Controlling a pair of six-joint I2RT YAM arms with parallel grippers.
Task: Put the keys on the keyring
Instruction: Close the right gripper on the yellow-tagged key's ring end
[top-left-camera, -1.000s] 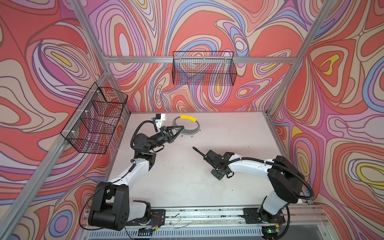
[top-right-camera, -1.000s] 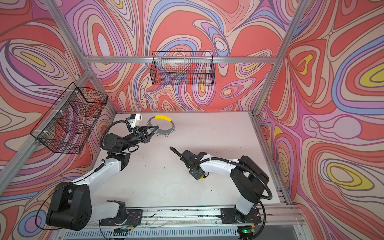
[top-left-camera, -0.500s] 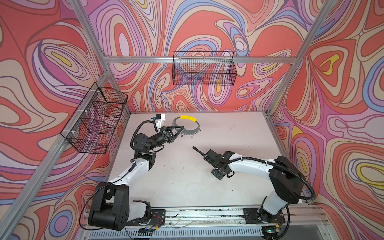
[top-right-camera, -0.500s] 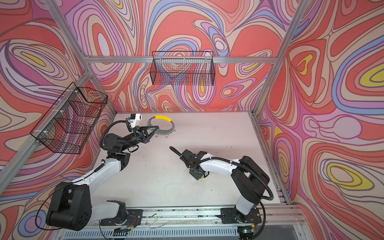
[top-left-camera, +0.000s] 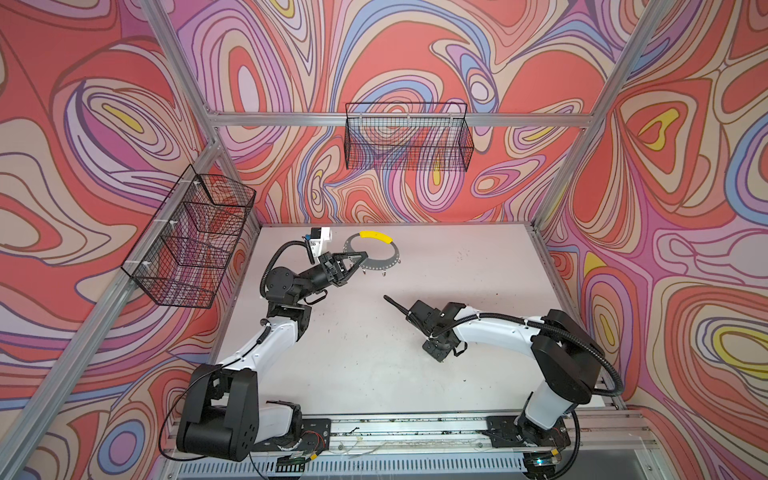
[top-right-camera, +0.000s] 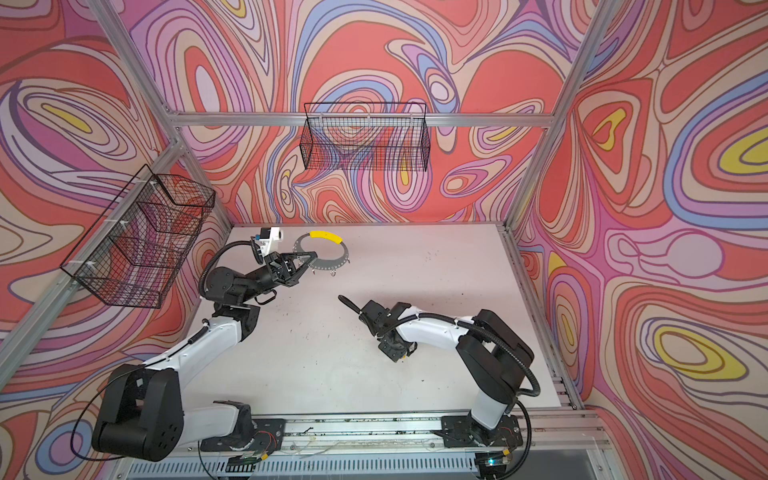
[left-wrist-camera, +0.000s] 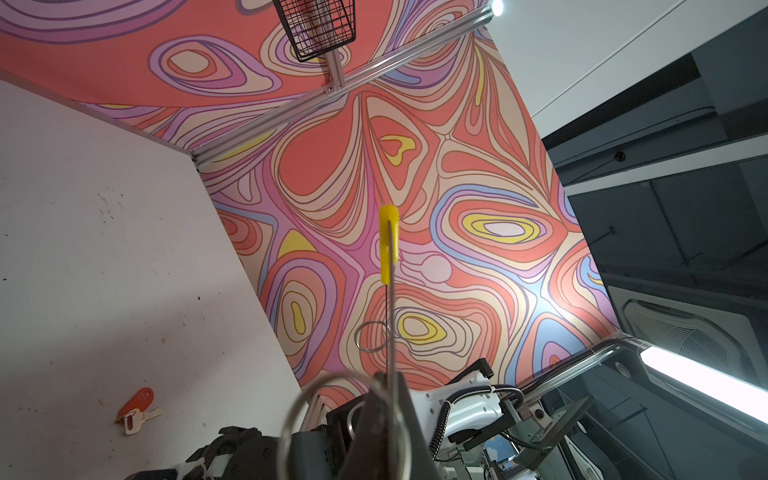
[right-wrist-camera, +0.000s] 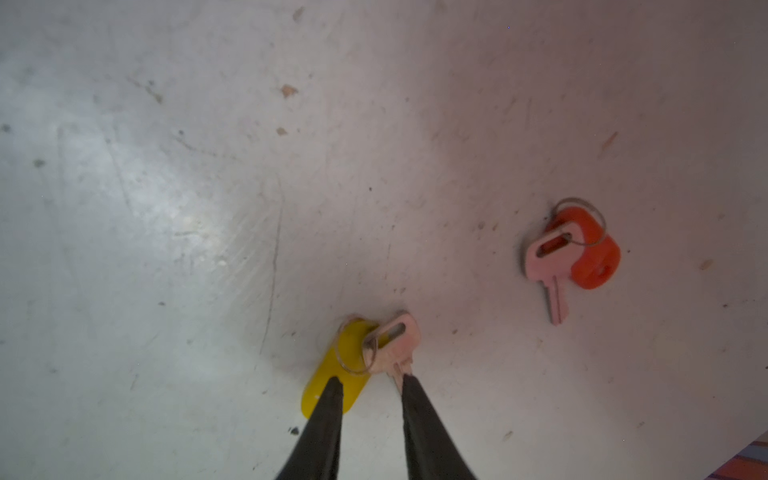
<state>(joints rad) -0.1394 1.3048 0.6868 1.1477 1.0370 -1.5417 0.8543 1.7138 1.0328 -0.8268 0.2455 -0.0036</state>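
Two keys lie on the table (top-left-camera: 457, 332). My right gripper (right-wrist-camera: 372, 380), narrowly parted, straddles the yellow-tagged key (right-wrist-camera: 392, 345), with the red-tagged key (right-wrist-camera: 548, 266) nearby. My left gripper (top-left-camera: 357, 257) clamps the raised keyring (top-left-camera: 390, 259). Closing off-centre could flick the key away.

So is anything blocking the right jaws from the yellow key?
No, nothing visible does. The right gripper has its jaws open right at the yellow-tagged key, and the red-tagged key lies apart, off to one side.

Swirl-patterned walls (top-left-camera: 415, 50), black wire baskets (top-left-camera: 409, 143), scuffed white tabletop (top-left-camera: 365, 374)
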